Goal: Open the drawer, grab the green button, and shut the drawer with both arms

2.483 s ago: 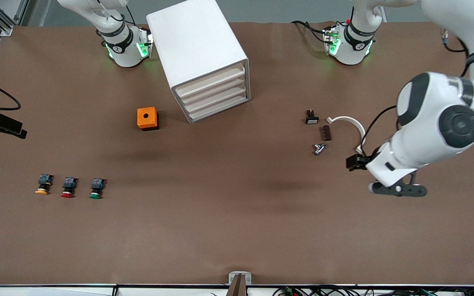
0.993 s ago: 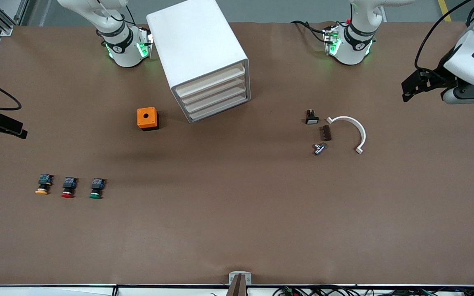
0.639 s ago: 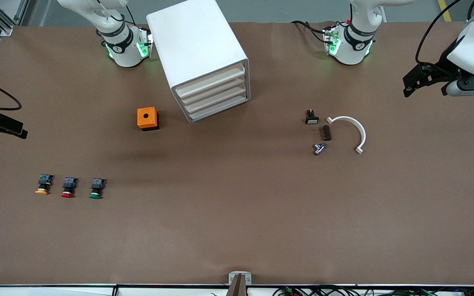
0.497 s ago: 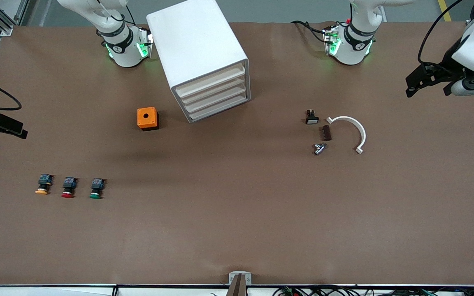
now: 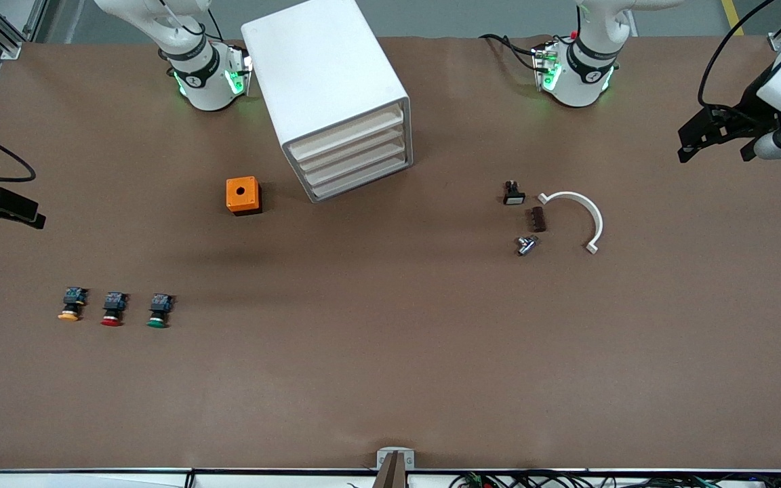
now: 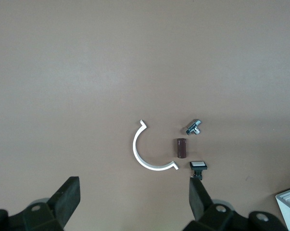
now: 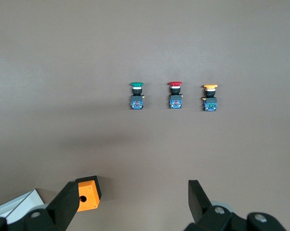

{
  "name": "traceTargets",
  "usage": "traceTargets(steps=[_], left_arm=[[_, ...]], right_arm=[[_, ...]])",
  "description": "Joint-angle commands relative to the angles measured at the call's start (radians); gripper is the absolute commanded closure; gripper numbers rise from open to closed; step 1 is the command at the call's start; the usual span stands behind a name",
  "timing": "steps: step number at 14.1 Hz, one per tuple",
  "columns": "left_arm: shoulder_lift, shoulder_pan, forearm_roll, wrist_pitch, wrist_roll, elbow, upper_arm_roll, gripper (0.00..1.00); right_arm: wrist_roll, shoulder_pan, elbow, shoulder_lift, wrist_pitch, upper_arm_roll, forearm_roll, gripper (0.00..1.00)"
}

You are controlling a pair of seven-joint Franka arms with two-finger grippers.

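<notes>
Brown matting covered the whole table [image 5: 390, 379], with every drawer of the white cabinet [image 5: 326, 88] shut at the upper middle of the frame. The drawer [image 5: 352, 150] looked light and stiff; its thin front lip seemed the only place to hook a fingertip. The button [image 5: 158, 310] lay at the lower left of the front view, beside the red-capped button [image 5: 112, 309] and the orange-capped button [image 5: 72, 303]; small, hard and probably light, it would best be pinched across its dark body. An orange box [image 5: 243, 195] sat near the cabinet. The right gripper [image 7: 130, 204] hung spread wide and empty at the frame's left edge. The left gripper [image 6: 135, 202], equally wide and empty, hung at the upper right, above a white clip [image 5: 577, 213].
</notes>
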Motion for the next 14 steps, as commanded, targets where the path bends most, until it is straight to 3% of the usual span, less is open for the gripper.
traceTargets(steps=[1,7,14], left_arm=[[-0.022,0.009,-0.013,0.012,0.023,-0.015,-0.002,0.00],[-0.013,0.008,-0.010,0.012,0.024,0.000,-0.002,0.00],[0.105,-0.009,-0.004,0.014,0.026,0.113,0.003,0.00]], right_arm=[[-0.004,-0.014,0.023,0.009,-0.014,0.014,-0.014,0.00],[-0.004,-0.014,0.023,0.009,-0.014,0.014,-0.014,0.00],[-0.004,-0.011,0.023,0.009,-0.013,0.016,-0.014,0.00]])
